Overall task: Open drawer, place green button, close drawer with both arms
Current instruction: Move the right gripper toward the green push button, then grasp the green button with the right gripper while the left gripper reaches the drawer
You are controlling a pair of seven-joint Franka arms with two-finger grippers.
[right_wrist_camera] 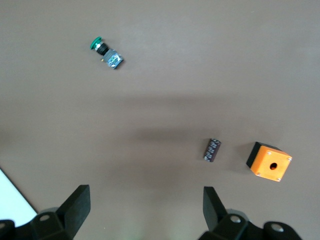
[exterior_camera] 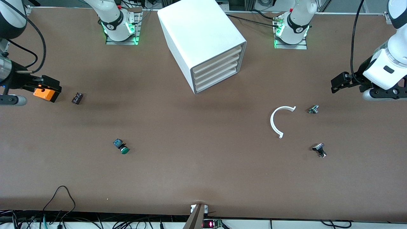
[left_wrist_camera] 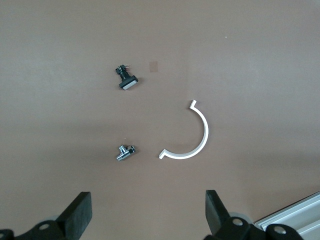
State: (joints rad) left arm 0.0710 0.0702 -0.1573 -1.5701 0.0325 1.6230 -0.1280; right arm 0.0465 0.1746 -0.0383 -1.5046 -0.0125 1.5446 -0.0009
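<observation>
Lying on its side on the bare brown table (exterior_camera: 203, 178), the button (exterior_camera: 121, 146) rests toward the right arm's end, nearer the front camera than the cabinet (exterior_camera: 203, 41), with its green cap pointing toward that camera and its black and blue body farther away. All four drawers are fully closed; the drawer (exterior_camera: 216, 65) fronts sit flush in the white cabinet, which stands between the two arm bases, well apart from the button.

A small black part (exterior_camera: 77, 98) lies farther from the camera than the button, and an orange box (exterior_camera: 44, 93) with a hole in its top lies beside that part, closer to the table's end. Toward the left arm's end lie a white C-shaped clip (exterior_camera: 276, 121) and two black-and-silver small parts (exterior_camera: 313, 109), one beside the clip and one nearer the camera.

The right gripper (right_wrist_camera: 145, 207) hangs over the table near the orange box, fingers spread, holding nothing. The left gripper (left_wrist_camera: 147, 212) hangs over the table at the left arm's end, fingers likewise spread and empty.
</observation>
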